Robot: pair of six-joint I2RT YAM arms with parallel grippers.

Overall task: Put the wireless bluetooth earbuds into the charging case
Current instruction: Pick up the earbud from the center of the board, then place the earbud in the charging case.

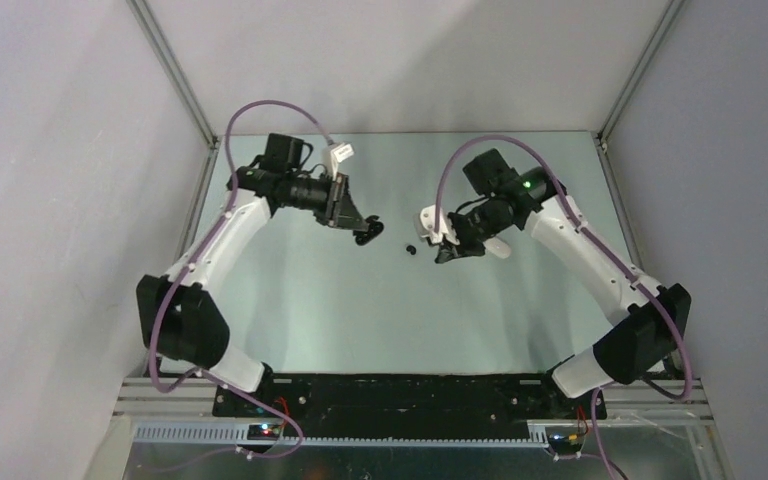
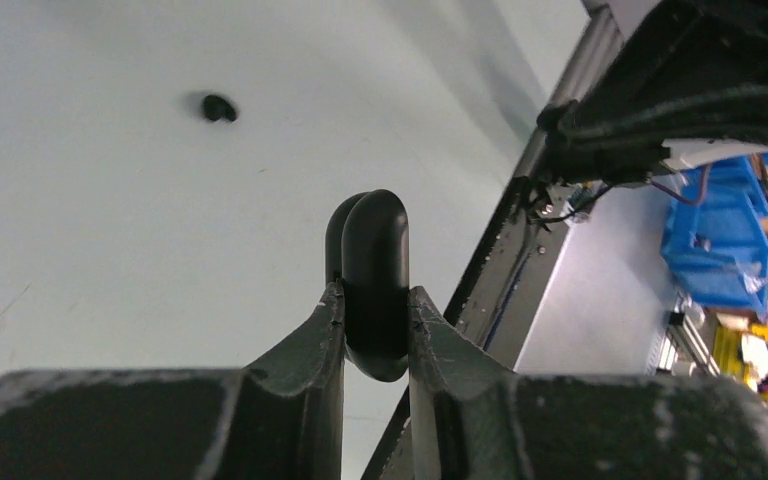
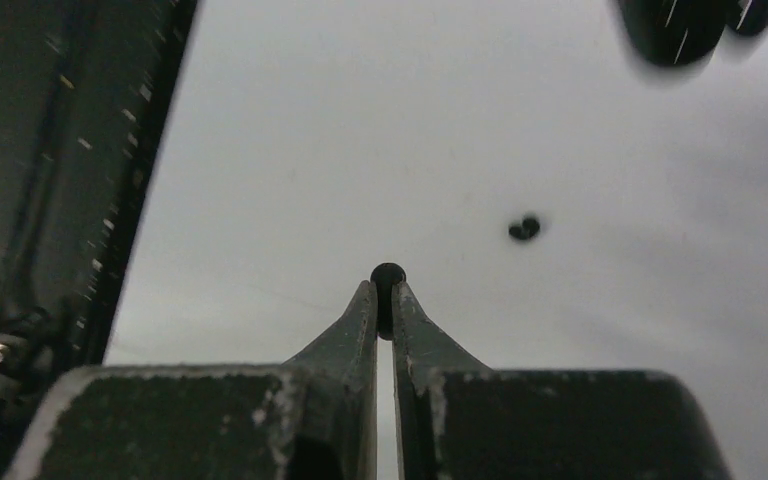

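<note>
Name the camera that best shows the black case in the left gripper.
Left wrist: the black case sits centre frame, clamped edge-on in the left gripper. Top external shows only a small dark shape there. Right wrist has a blurred dark form at its top edge, possibly the case.

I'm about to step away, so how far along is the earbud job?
Done: no bud visibly in a case yet. In hand: left jaws clamp the black case; right jaws pinch one black earbud. Left: seat it, then the loose black bud on the table.
</note>
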